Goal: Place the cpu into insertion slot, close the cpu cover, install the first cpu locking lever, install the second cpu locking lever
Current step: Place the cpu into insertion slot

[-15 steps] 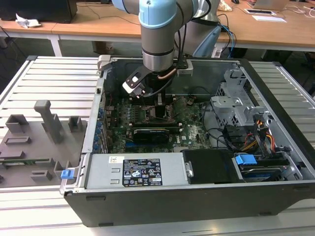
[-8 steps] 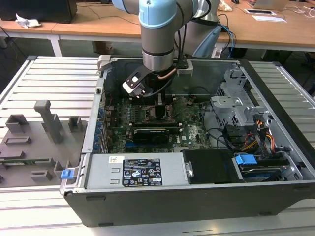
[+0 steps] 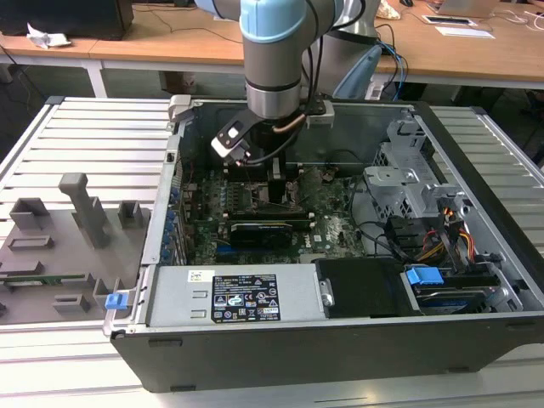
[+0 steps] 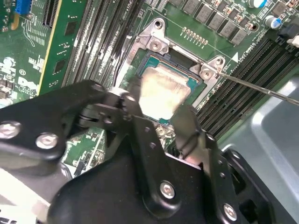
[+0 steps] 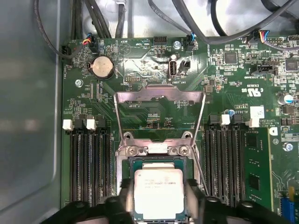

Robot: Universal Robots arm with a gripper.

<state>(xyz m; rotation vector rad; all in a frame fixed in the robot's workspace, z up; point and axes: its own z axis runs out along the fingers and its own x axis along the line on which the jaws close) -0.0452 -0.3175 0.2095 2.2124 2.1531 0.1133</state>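
Currently at the insertion slot (image 5: 159, 159): gripper (image 5: 158, 196) open around the cpu (image 5: 158, 186), fingers (image 5: 124, 198) beside two opposite edges. Chip within the slot's frame, fully seated or not impossible to tell. Beyond the slot, cpu cover (image 5: 159, 94) raised open; beside it, locking lever (image 4: 261, 88) unlatched. Cover and both levers left.

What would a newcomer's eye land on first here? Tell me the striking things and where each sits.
First comes the pale blue robot arm, which hangs from above into the open computer case in the exterior view. In both wrist views the gripper is down at the socket on the green motherboard, with the silvery cpu right at it. Just beyond the socket, the cpu cover stands raised open.
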